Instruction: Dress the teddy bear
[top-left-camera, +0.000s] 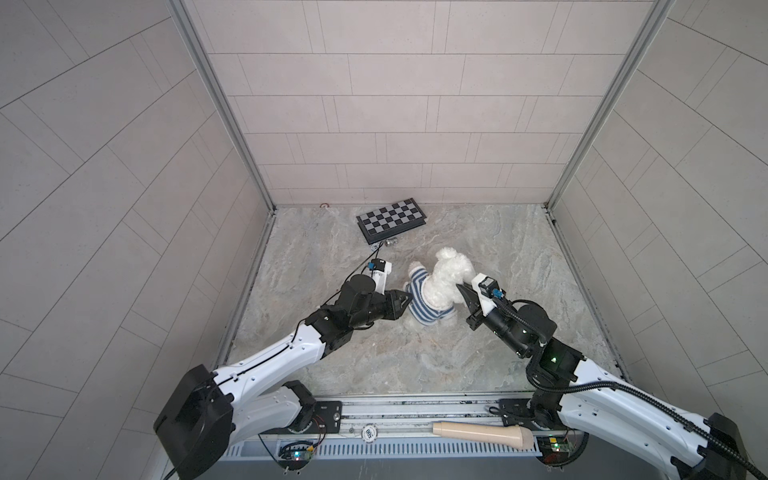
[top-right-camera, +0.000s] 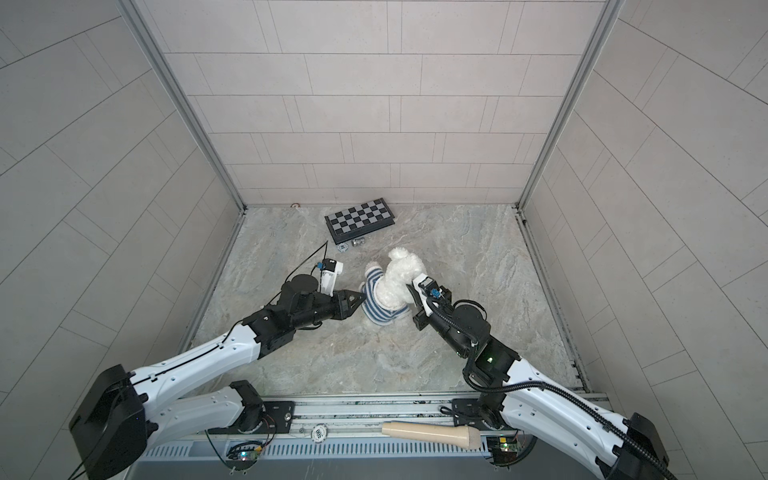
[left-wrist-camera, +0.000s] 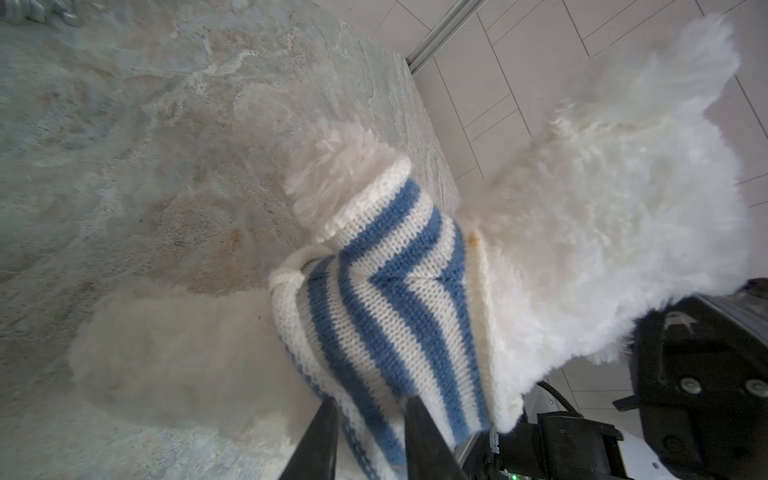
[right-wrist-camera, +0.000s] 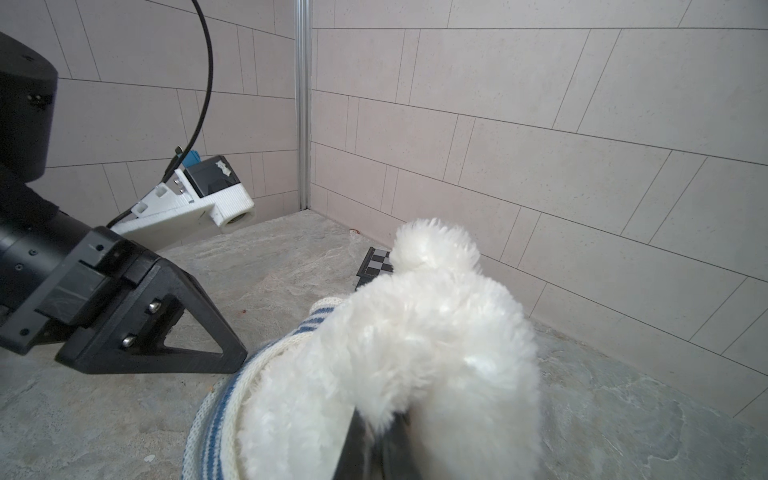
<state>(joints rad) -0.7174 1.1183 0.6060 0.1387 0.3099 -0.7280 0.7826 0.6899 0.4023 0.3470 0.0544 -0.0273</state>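
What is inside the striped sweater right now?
The teddy bear fills the striped sweater, one paw poking out of a sleeve. The far side is covered by its body, so whether the other arm is sleeved cannot be seen.

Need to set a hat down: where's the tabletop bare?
Bare tabletop: the wide stretch between the teddy bear and the right wall, and the strip between it and the front rail. Crowded: by the chessboard, and around the bear, with left gripper on its striped sweater, right gripper on its fur.
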